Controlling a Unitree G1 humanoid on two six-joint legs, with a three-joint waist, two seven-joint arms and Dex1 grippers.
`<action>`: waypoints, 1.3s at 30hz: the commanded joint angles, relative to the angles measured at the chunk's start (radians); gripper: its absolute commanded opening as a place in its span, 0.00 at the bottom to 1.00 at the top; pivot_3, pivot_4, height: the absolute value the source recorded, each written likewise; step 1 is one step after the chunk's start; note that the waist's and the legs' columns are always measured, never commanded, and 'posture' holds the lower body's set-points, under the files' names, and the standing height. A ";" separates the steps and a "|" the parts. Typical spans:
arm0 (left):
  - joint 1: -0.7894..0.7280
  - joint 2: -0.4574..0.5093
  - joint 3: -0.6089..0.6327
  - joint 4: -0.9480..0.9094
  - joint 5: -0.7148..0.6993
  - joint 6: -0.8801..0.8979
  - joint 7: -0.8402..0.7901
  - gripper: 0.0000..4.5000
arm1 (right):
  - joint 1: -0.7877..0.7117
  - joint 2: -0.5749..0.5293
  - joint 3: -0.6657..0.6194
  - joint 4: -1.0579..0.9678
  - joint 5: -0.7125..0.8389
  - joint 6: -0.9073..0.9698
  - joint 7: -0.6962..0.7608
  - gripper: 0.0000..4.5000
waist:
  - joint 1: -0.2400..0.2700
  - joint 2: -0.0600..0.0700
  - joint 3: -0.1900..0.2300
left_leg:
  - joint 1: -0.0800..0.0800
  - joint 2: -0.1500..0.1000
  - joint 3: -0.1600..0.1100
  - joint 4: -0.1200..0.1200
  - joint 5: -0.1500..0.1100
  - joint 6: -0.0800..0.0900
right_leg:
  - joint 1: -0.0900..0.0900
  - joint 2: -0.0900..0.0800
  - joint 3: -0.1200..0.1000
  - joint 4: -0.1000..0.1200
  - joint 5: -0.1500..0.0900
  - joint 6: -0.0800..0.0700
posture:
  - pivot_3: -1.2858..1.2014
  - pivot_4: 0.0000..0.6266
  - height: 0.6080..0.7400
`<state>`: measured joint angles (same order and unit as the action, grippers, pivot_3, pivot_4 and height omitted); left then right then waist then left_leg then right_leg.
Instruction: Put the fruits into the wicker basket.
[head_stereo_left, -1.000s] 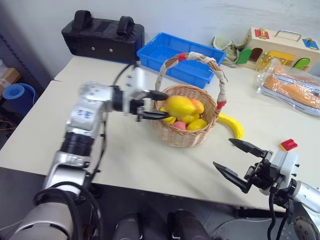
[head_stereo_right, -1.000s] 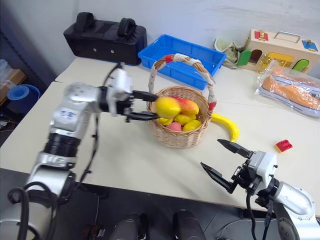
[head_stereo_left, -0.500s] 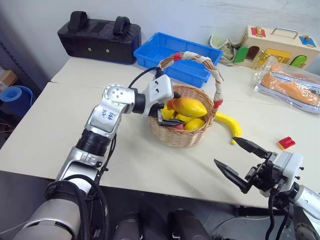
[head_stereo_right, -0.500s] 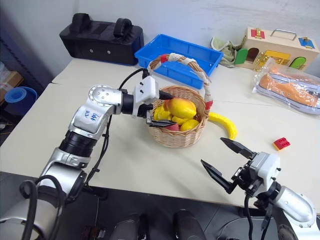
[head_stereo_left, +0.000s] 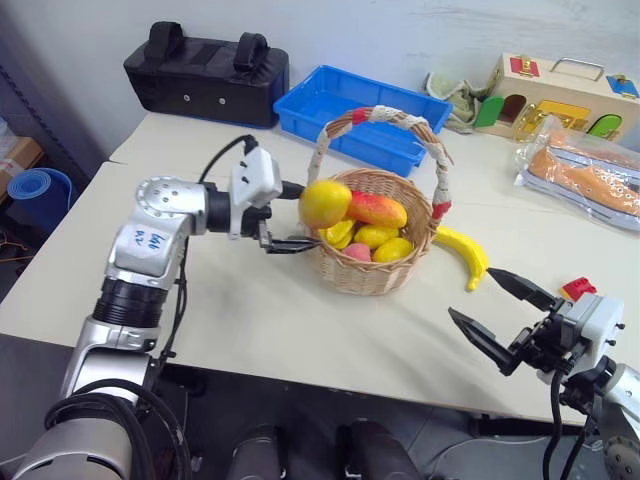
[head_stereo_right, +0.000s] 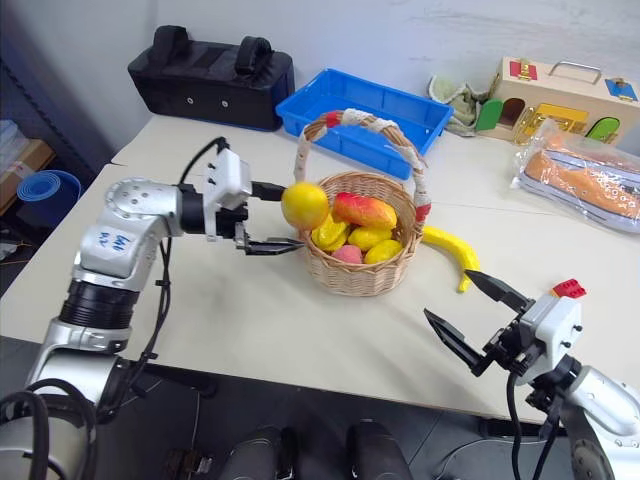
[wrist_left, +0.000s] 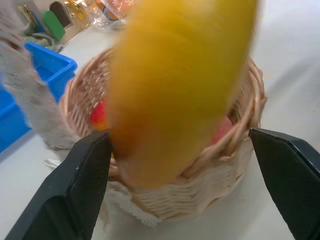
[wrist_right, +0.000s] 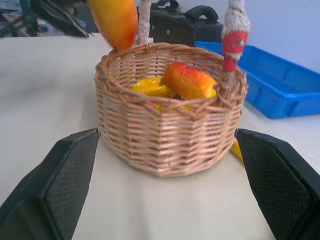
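**Mango loose at the basket rim, both claws spread wide**

Nearest the camera, the right gripper (head_stereo_left: 500, 318) hung over the front edge of the table (head_stereo_left: 250, 300) with its two black fingers spread as wide as they go, holding and touching nothing. A small red brick (head_stereo_left: 578, 288) lay just behind it.

Farther in, the left gripper (head_stereo_left: 292, 216) pointed at the wicker basket (head_stereo_left: 375, 270), fingers likewise fully apart. A yellow-orange mango (head_stereo_left: 325, 203) sat between the fingertips at the basket's near rim; the fingers did not press on it. A second mango (head_stereo_left: 377, 210) lay inside on smaller yellow and pink pieces. The banana (head_stereo_left: 463, 254) rested on the table, just beside the basket.

Blue handwriting on the left forearm (head_stereo_left: 148, 240) was too small to read.

Beyond stood a blue tray (head_stereo_left: 365, 115) and a black bag (head_stereo_left: 205, 72).
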<state>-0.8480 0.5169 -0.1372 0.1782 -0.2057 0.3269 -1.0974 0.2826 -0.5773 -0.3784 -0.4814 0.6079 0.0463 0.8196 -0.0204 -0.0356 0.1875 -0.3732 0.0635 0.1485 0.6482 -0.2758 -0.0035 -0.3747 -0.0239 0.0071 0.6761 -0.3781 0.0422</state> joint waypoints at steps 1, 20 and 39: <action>-0.045 -0.055 -0.002 0.032 0.009 -0.027 0.054 1.00 | -0.008 0.000 0.001 -0.005 0.007 0.001 0.004 1.00 | 0.000 0.000 0.000 | -0.001 0.000 0.000 0.000 0.000 0.000 | 0.000 0.000 0.000 0.000 0.000 0.000 | 0.52 0.24 1.00; 0.234 0.100 0.293 -0.166 -0.286 0.005 -0.106 1.00 | 0.057 0.065 -0.053 -0.030 -0.003 -0.038 -0.076 1.00 | -0.024 0.002 0.000 | 0.003 0.002 0.000 -0.003 0.000 -0.005 | -0.001 0.001 0.000 0.004 0.000 0.000 | 0.52 0.24 1.00; 0.631 0.262 0.453 -0.312 -0.396 -0.013 -0.095 1.00 | -0.038 -0.080 -0.137 0.252 -0.173 0.066 -0.161 1.00 | -0.037 0.005 0.000 | 0.003 0.001 0.000 -0.004 -0.005 0.000 | 0.002 -0.002 -0.001 -0.003 0.000 -0.002 | 0.52 0.24 1.00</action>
<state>-0.2236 0.7677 0.2964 -0.0847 -0.5658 0.2964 -1.2056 0.2830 -0.6093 -0.5125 -0.2240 0.4376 0.0178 0.6806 -0.0574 -0.0311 0.1875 -0.3701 0.0638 0.1494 0.6441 -0.2803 -0.0026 -0.3729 -0.0262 0.0070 0.6740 -0.3782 0.0402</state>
